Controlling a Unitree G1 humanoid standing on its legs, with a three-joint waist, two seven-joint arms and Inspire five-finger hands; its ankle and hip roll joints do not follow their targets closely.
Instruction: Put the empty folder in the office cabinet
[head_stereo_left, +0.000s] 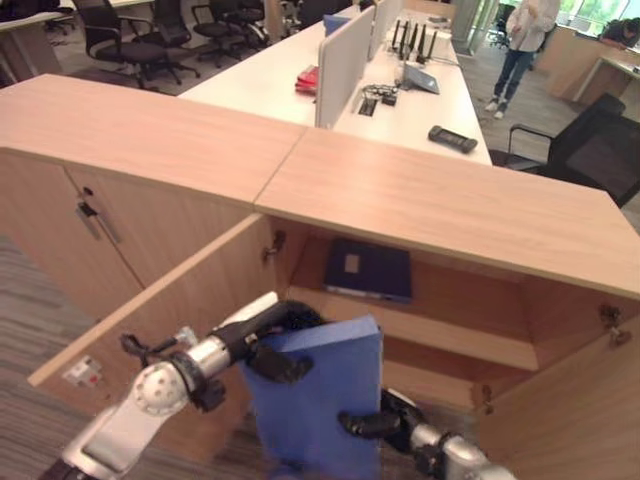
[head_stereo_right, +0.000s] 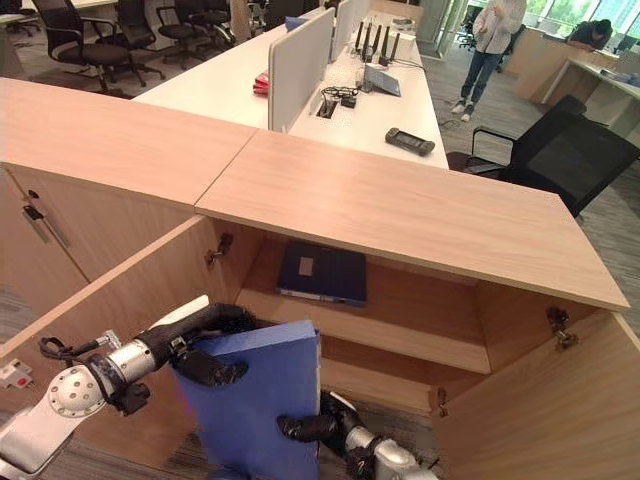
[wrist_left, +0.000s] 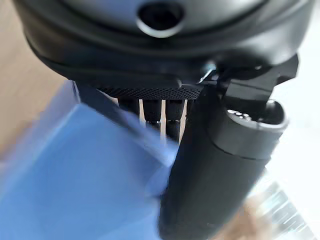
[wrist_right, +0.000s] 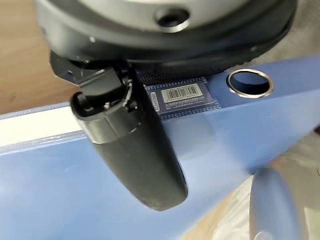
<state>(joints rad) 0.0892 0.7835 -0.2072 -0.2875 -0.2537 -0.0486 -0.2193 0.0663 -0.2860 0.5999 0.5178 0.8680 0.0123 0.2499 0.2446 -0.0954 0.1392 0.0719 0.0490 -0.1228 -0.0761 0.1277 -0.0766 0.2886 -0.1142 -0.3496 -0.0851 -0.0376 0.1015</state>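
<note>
folder (head_stereo_left: 320, 400) upright before open cabinet (head_stereo_left: 450, 300), left hand (head_stereo_left: 265, 350) gripping top corner (thumb in front), right hand (head_stereo_left: 375, 422) clasping its right edge

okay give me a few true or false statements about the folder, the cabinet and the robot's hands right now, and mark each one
1. Both hands, the left hand and the right hand, grip the blue folder. True.
2. The blue folder already lies on the cabinet's shelf. False: it is held upright in front of the open cabinet.
3. A dark folder lies flat on the upper shelf. True.
4. The cabinet's doors are closed. False: the left door and the right door stand open.
5. A person stands in the background. True.
</note>
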